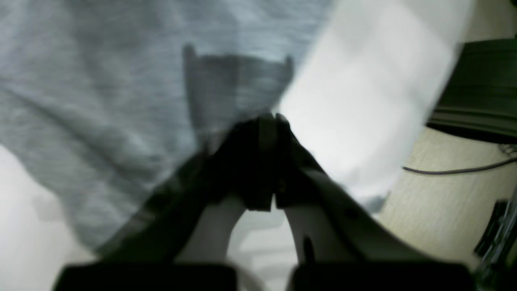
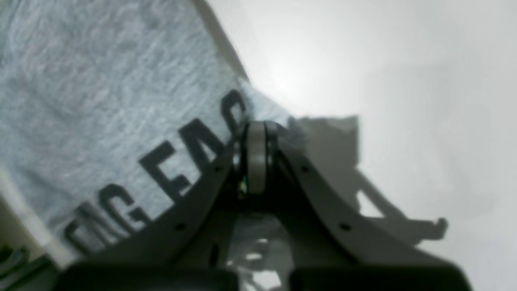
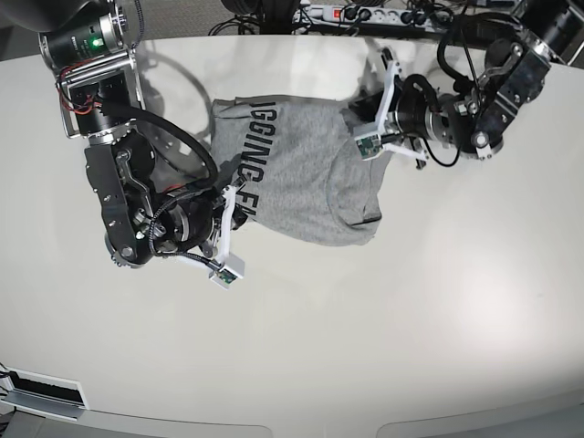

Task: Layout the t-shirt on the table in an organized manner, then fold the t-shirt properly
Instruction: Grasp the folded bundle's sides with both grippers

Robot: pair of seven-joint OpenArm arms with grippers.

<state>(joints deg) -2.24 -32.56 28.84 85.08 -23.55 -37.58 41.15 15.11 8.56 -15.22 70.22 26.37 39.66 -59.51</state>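
Observation:
The heather-grey t-shirt [image 3: 301,173] is held up between my grippers over the off-white table [image 3: 411,319], toward its far middle, with black lettering running down its left side. My left gripper [image 3: 358,114] is at the shirt's upper right edge; in the left wrist view its jaws [image 1: 274,118] are shut on the edge of the grey cloth [image 1: 101,101]. My right gripper [image 3: 240,213] is at the shirt's lower left edge. The right wrist view shows it [image 2: 256,126] shut on the hem beside the lettering [image 2: 161,173], with bare table [image 2: 383,60] beyond.
A power strip with cables [image 3: 365,14] lies along the table's far edge. Past the table's edge [image 1: 404,133] in the left wrist view are beige floor, a dark object [image 1: 476,89] and a loose cable [image 1: 456,170]. Both arm bases stand at the far corners.

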